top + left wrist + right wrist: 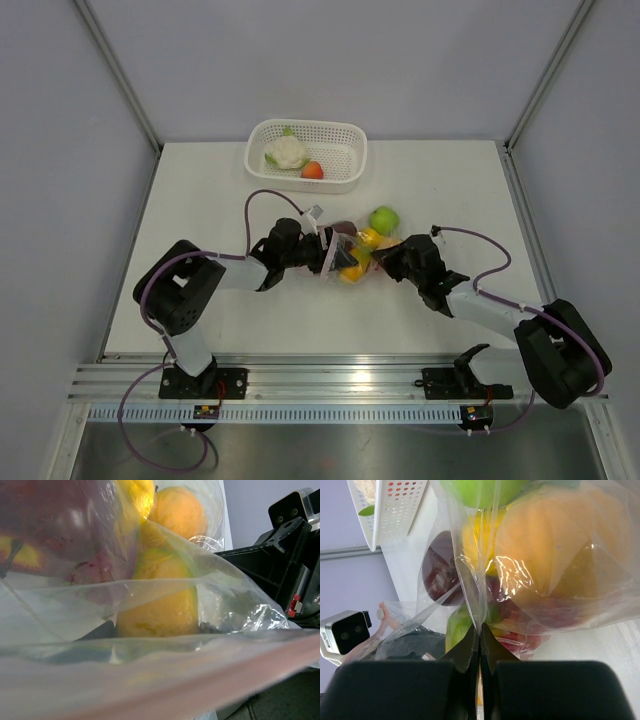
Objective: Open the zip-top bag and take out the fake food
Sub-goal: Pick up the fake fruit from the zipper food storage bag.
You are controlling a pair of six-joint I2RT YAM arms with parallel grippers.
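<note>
Right hand (480, 637) pinched shut on zip-top bag (469, 582); left hand (322, 254) grip unclear. Basket (357, 160): one cauliflower (288, 152), one orange piece (312, 170).

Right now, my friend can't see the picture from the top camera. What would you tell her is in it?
A robot's left gripper and right gripper meet at a clear zip-top bag stuffed with fake food, in the middle of a white table. Behind it, a white basket holds a cauliflower and a small orange-red piece.
</note>
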